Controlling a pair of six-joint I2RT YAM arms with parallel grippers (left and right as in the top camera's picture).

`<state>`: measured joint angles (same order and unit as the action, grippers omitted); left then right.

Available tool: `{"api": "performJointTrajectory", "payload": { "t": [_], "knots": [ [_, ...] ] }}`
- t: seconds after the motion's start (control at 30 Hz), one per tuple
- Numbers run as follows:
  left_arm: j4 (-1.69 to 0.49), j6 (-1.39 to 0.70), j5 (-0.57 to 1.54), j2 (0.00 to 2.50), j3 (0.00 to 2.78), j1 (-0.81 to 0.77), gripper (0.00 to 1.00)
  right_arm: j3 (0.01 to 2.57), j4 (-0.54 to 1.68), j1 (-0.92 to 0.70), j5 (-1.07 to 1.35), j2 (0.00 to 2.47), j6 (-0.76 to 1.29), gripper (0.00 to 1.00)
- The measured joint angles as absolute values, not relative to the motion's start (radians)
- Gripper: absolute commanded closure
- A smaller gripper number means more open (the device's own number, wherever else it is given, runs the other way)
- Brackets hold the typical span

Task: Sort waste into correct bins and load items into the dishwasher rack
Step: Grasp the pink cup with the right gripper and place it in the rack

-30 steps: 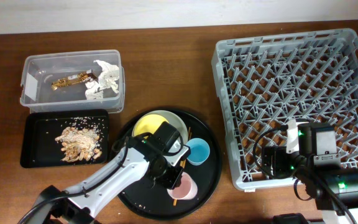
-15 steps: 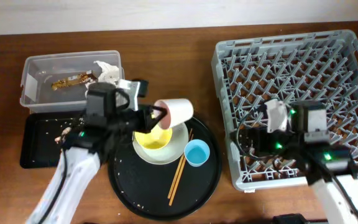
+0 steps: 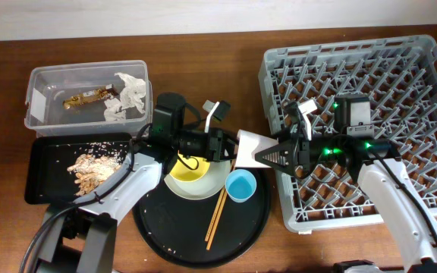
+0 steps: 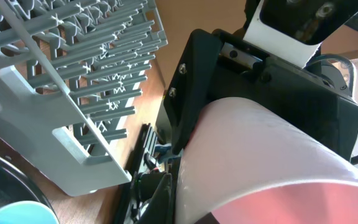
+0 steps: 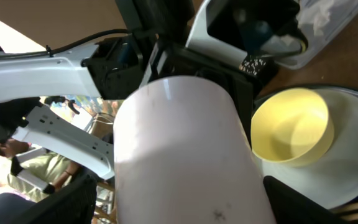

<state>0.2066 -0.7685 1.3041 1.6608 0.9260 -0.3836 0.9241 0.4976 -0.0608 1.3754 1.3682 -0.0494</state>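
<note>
The pink cup [image 3: 253, 144] hangs on its side between my two grippers, over the gap between the round tray and the dishwasher rack [image 3: 370, 91]. My left gripper [image 3: 222, 144] is shut on its open end; the cup fills the left wrist view [image 4: 260, 155]. My right gripper [image 3: 273, 155] is open, its jaws spread either side of the cup's base [image 5: 179, 149]. The blue cup [image 3: 241, 184], the yellow bowl [image 3: 187, 168] on the grey-green plate [image 3: 207, 186], and the chopsticks [image 3: 218, 208] lie on the round tray.
The round black tray [image 3: 173, 235] lies front centre. The clear tub [image 3: 44, 83] at the back left holds the tissue [image 3: 127, 95] and gold wrapper [image 3: 86, 97]. The black rectangular tray [image 3: 40, 163] holds food scraps [image 3: 93, 171].
My left gripper lifted the pink cup off the round tray and carried it right. My right gripper came left from the rack's front and now brackets the cup.
</note>
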Motion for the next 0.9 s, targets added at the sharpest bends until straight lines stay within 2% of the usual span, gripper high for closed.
{"api": "performJointTrajectory", "payload": {
  "t": [0.1, 0.2, 0.33, 0.37, 0.43, 0.47, 0.5, 0.53, 0.57, 0.6, 0.67, 0.73, 0.9],
  "knots": [
    [0.227, -0.78, 1.304, 1.661, 0.926, -0.384, 1.0, 0.924, 0.519, -0.061, 1.382, 1.368, -0.05, 0.15],
    [0.38, -0.865, 1.306, 1.661, 0.922, -0.384, 1.0, 0.924, 0.519, -0.061, 1.387, 1.368, -0.049, 0.15],
    [0.379, -0.902, 1.322, 1.661, 0.922, -0.384, 1.0, 0.924, 0.447, -0.061, 1.39, 1.369, -0.049, 0.16],
    [0.379, -0.902, 1.325, 1.661, 0.922, -0.384, 1.0, 0.924, 0.44, -0.061, 1.39, 1.369, -0.049, 0.18],
    [0.379, -0.902, 1.325, 1.661, 0.922, -0.384, 1.0, 0.924, 0.44, -0.061, 1.391, 1.369, -0.049, 0.39],
    [0.378, -0.904, 1.321, 1.661, 0.922, -0.383, 0.99, 0.924, 0.439, -0.061, 1.402, 1.369, -0.047, 0.39],
    [0.379, -0.905, 1.326, 1.661, 0.922, -0.383, 0.81, 0.924, 0.441, -0.061, 1.409, 1.369, -0.039, 0.4],
    [0.382, -0.904, 1.333, 1.661, 0.922, -0.383, 0.69, 0.924, 0.441, -0.06, 1.412, 1.369, -0.035, 0.41],
    [0.382, -0.91, 1.332, 1.661, 0.922, -0.383, 0.6, 0.924, 0.44, -0.061, 1.41, 1.369, -0.036, 0.44],
    [0.379, -0.889, 1.332, 1.661, 0.922, -0.384, 0.57, 0.924, 0.441, -0.061, 1.408, 1.37, -0.034, 0.46],
    [0.248, -0.796, 1.305, 1.661, 0.928, -0.383, 0.58, 0.924, 0.447, -0.061, 1.378, 1.37, -0.034, 0.46],
    [0.075, -0.669, 1.265, 1.661, 0.935, -0.363, 0.58, 0.925, 0.509, -0.061, 1.24, 1.37, -0.035, 0.48],
    [-0.275, -0.38, 1.158, 1.641, 0.934, -0.122, 0.58, 0.939, 0.689, 0.054, 0.977, 1.348, -0.038, 0.5]
  ]
}}
